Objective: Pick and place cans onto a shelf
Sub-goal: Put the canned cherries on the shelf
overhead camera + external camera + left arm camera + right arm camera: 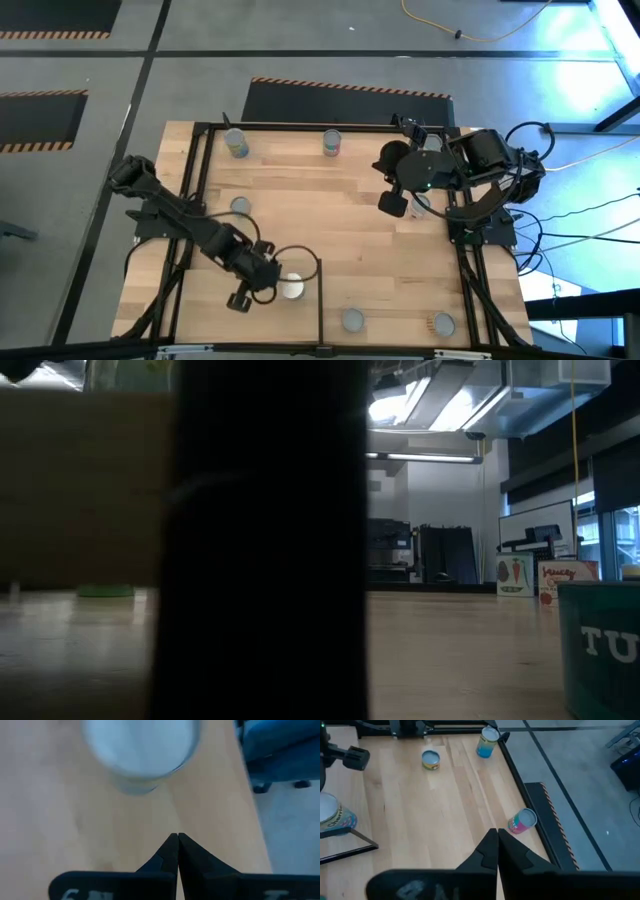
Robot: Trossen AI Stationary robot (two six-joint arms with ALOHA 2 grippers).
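While closed and empty, left pincer (262,283) hangs just beside white-topped cylindrical can (291,288) on pale planked wooden worktop (330,215); should open wide, centre over can, descend squarely; right pincer (400,196) likewise closed, empty, waiting.

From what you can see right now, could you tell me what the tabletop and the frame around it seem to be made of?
Tabletop: pale wood, apparently planked, going by the grain and lengthwise seams, with a smooth matte look. Frame: thin, straight black bars, probably painted metal, though the look alone leaves that open.
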